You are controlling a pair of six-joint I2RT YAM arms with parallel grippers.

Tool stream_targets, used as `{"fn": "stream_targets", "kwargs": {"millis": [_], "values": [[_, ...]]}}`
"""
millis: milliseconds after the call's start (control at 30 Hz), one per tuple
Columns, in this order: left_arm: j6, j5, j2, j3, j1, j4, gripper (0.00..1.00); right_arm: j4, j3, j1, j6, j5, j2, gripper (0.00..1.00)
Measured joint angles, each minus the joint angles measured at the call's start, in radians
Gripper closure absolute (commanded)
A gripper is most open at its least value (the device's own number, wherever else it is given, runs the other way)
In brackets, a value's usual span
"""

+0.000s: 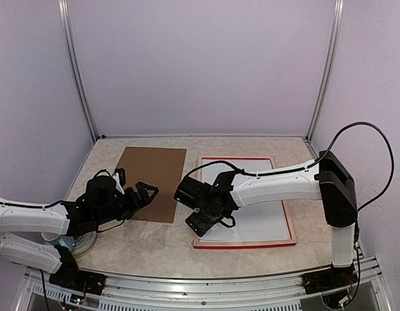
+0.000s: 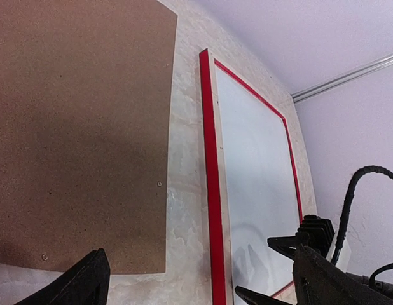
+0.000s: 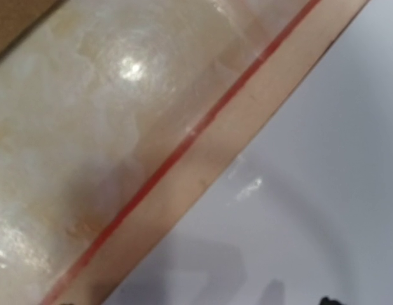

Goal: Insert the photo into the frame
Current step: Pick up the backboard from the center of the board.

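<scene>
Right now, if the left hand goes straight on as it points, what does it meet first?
Likely the left rail of the red rectangular picture frame, passing beside the brown cardboard board. Depth unclear: the left hand may reach marbled tabletop first.

Frame (image 1: 245, 244) red-edged, pale wood back; photo (image 1: 265, 194) plain white; board (image 1: 151, 178) speckled brown; desk (image 1: 155, 249) cream marbled; my fingers (image 2: 82, 283) black, arms (image 1: 277, 184) white.

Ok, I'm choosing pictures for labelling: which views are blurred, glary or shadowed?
Right wrist: soft and out of focus, with glare spots on the table and photo either side of the frame. Left wrist: sharp, a broad shadow across the brown board. Top external: sharp, evenly lit.
</scene>
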Motion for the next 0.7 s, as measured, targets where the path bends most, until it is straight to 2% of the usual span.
{"fn": "stream_targets", "kwargs": {"millis": [700], "values": [[-0.004,0.015,0.024,0.0,0.003,0.019,0.01,0.005,-0.047,0.007,0.011,-0.003,-0.008,0.17]]}}
